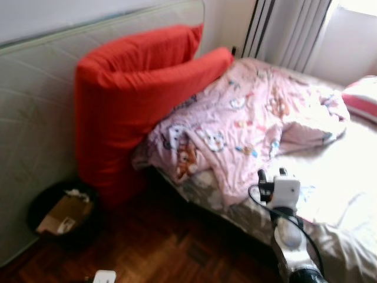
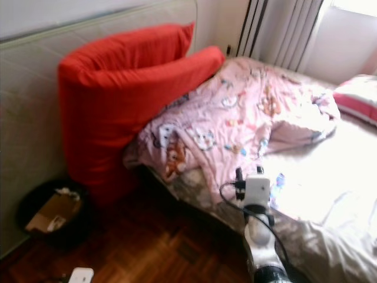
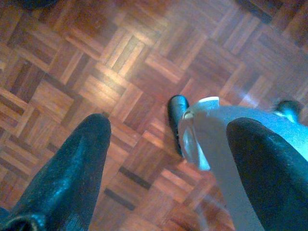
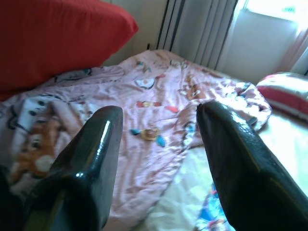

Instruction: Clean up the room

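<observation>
A crumpled pink blanket [image 1: 247, 118] with cartoon prints lies over the near corner of the bed [image 1: 347, 177] and hangs off its edge. A big red cushion [image 1: 129, 100] is folded and leans on the blanket and on a pale mattress [image 1: 35, 118] that stands against the wall. My right gripper [image 4: 161, 113] is raised over the bed's edge, open and holding nothing, and points at the blanket. My left gripper [image 3: 168, 122] hangs low over the parquet floor [image 3: 72, 72], open and holding nothing.
A black bin [image 1: 62, 212] with cardboard and paper in it stands on the floor at the foot of the red cushion. A pink and red pillow [image 1: 362, 97] lies at the far right of the bed. Curtains [image 1: 288, 29] hang behind the bed.
</observation>
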{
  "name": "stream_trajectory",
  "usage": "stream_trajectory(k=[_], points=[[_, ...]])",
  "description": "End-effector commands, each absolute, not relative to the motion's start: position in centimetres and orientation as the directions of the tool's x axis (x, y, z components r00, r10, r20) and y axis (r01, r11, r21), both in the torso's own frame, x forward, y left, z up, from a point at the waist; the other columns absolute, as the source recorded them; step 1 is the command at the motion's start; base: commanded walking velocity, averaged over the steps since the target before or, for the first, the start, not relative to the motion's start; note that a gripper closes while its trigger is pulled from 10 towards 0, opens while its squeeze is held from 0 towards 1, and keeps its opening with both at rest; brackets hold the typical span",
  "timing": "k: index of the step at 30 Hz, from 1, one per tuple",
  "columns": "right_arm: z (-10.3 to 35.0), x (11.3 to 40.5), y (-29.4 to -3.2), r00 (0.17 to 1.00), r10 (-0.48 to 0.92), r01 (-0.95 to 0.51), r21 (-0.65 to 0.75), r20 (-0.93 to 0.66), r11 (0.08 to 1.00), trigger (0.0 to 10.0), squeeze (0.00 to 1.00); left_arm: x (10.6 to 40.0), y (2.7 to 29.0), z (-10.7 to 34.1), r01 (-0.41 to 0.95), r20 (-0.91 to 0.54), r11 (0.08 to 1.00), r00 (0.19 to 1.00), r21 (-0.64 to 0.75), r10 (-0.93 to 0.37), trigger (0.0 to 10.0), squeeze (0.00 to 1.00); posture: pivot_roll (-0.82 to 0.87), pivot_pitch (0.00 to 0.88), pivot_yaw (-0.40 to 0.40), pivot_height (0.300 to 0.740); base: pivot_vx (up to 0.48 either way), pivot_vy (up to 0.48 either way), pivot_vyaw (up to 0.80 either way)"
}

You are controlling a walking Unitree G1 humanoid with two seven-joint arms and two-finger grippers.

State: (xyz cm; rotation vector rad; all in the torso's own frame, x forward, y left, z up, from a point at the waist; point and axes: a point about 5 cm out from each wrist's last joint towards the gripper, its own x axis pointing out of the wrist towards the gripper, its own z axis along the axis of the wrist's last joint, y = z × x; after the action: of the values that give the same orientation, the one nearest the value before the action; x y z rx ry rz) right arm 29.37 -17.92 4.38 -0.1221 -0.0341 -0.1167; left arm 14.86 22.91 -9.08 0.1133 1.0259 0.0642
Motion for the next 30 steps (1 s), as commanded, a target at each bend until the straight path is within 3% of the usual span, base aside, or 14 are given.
stream_trajectory(k=[1, 5, 8, 11, 12, 15, 17, 20, 23, 27, 30], points=[[3.3, 27.8, -18.0, 0.995, -0.098, 0.098, -0.116, 0.008, 0.988, 10.0, 0.0, 14.3, 22.3, -9.4, -0.016, -0.856, 0.994, 0.507, 0.106, 0.1, 10.0, 0.0, 0.02, 0.004, -0.059, 0.74, 0.0, -0.292, 0.0], [2.7, 27.2, -17.9, 0.995, -0.094, 0.093, -0.127, -0.009, 0.988, 10.0, 0.0, 13.8, 22.3, -9.6, -0.018, -0.86, 0.994, 0.5, 0.108, 0.102, 10.0, 0.0, 0.0, 0.023, -0.05, 0.74, 0.0, -0.293, 0.0], [1.2, 27.0, -18.5, 0.984, -0.135, 0.12, -0.129, -0.113, 0.984, 10.0, 0.0, 13.4, 22.2, -9.7, -0.007, -0.863, 0.994, 0.495, 0.108, 0.097, 10.0, 0.0, -0.01, 0.042, -0.04, 0.74, 0.0, -0.292, 0.0], [-0.9, 26.1, -19.6, 0.943, -0.184, 0.141, -0.166, -0.279, 0.976, 10.0, 0.0, 12.8, 21.9, -10.0, 0.004, -0.872, 0.995, 0.481, 0.102, 0.088, 10.0, 0.0, -0.02, 0.046, -0.042, 0.74, 0.0, -0.292, 0.0], [-2.4, 25.3, -19.8, 0.902, -0.16, 0.137, -0.087, -0.4, 0.987, 10.0, 0.0, 12.6, 21.6, -10.1, 0.008, -0.877, 0.995, 0.474, 0.096, 0.081, 10.0, 0.0, -0.02, 0.057, -0.044, 0.74, 0.0, -0.292, 0.0], [-3.6, 24.0, -20.5, 0.86, -0.16, 0.112, -0.127, -0.484, 0.986, 10.0, 0.0, 12.2, 21.2, -10.3, 0.003, -0.879, 0.996, 0.47, 0.087, 0.076, 10.0, 0.0, -0.01, 0.062, -0.047, 0.74, 0.0, -0.292, 0.0], [-5.2, 22.2, -21.1, 0.787, -0.134, 0.048, -0.157, -0.602, 0.986, 10.0, 0.0, 12.1, 20.8, -10.4, -0.004, -0.88, 0.997, 0.47, 0.075, 0.068, 10.0, 0.0, 0.0, 0.068, -0.044, 0.74, 0.0, -0.292, 0.0], [-5.8, 21.3, -21.5, 0.756, -0.134, 0.031, -0.17, -0.641, 0.985, 10.0, 0.0, 12.1, 20.5, -10.5, -0.002, -0.88, 0.997, 0.471, 0.071, 0.063, 10.0, 0.0, 0.0, 0.076, -0.041, 0.74, 0.0, -0.292, 0.0], [-6.8, 19.9, -21.5, 0.696, -0.103, 0.053, -0.093, -0.71, 0.994, 10.0, 0.0, 12.1, 20.4, -10.5, 0.015, -0.88, 0.997, 0.472, 0.073, 0.058, 10.0, 0.0, -0.01, 0.089, -0.035, 0.74, 0.0, -0.291, 0.0], [-6.9, 19.9, -21.2, 0.694, -0.108, 0.073, -0.08, -0.712, 0.994, 10.0, 0.0, 12.2, 20.6, -10.4, 0.039, -0.88, 0.996, 0.471, 0.083, 0.055, 10.0, 0.0, -0.05, 0.114, 0.011, 0.74, 0.0, -0.29, 0.0], [-7.8, 18.7, -19.9, 0.651, -0.079, 0.101, -0.018, -0.755, 0.995, 10.0, 0.0, 12.3, 21.4, -10.2, 0.066, -0.883, 0.992, 0.464, 0.108, 0.065, 10.0, 0.0, -0.05, 0.101, 0.002, 0.74, 0.0, -0.291, 0.0]])
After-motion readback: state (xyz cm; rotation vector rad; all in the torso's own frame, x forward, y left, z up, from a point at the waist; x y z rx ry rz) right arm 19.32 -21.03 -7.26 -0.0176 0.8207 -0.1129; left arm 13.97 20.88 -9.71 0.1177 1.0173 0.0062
